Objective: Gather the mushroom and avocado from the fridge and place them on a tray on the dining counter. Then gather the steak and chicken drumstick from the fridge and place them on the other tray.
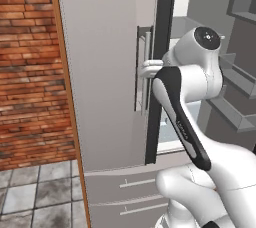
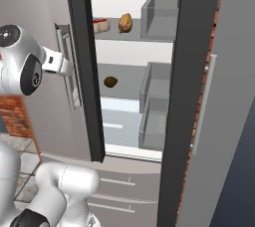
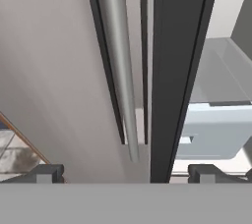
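A: Tool (image 3: 125, 174) status: we see both fingertips spread wide, holding nothing, straddling the left door's edge beside its handle (image 3: 118, 66).

B: Why there?

A: We judge the placement suits swinging that door of the fridge (image 2: 74, 136) wider. Inside, the avocado (image 2: 110, 81) rests on the middle shelf; the steak (image 2: 100, 24) and chicken drumstick (image 2: 125, 23) sit above.

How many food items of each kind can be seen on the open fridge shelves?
steak: 1
chicken drumstick: 1
avocado: 1
Total: 3
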Tool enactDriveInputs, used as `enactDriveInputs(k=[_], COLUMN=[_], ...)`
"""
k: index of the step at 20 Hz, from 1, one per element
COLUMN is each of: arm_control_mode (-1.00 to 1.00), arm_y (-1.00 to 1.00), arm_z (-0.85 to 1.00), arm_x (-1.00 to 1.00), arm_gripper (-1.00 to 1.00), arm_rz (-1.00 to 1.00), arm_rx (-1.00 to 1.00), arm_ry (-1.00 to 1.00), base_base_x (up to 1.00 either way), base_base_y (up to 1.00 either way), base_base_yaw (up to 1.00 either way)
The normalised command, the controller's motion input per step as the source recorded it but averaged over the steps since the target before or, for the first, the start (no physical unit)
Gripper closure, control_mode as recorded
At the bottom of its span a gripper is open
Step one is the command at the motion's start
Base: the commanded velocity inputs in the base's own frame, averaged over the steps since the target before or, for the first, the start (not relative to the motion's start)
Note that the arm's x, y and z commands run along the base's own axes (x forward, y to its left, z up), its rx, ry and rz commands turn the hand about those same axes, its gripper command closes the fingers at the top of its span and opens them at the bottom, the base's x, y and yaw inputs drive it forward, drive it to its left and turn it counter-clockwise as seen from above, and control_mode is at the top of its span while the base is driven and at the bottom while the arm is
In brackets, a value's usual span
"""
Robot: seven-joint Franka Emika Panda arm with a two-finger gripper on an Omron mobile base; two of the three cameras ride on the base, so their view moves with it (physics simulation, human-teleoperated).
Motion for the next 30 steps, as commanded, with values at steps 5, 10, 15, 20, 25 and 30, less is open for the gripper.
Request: enactDriveInputs(k=[5,10,15,20,25,30], arm_control_mode=[-1.00,-1.00,-1.00,-1.00,-1.00,-1.00], arm_y=[-0.04,0.00,0.01,0.13,0.14,-0.01], arm_z=[0.00,-0.04,-0.02,-0.03,0.00,0.00], arm_x=[0.32,0.39,0.19,0.13,0.06,0.01], arm_gripper=[-1.00,-1.00,-1.00,-1.00,-1.00,-1.00], arm_rz=[0.00,0.00,0.00,0.00,0.00,0.00], arm_rx=[0.00,0.00,0.00,0.00,0.00,0.00], arm_ry=[-0.01,-0.03,-0.08,-0.14,-0.08,0.00], base_base_x=[0.00,0.00,0.00,0.00,0.00,0.00], base_base_y=[0.00,0.00,0.00,0.00,0.00,0.00], base_base_yaw=[0.00,0.00,0.00,0.00,0.00,0.00])
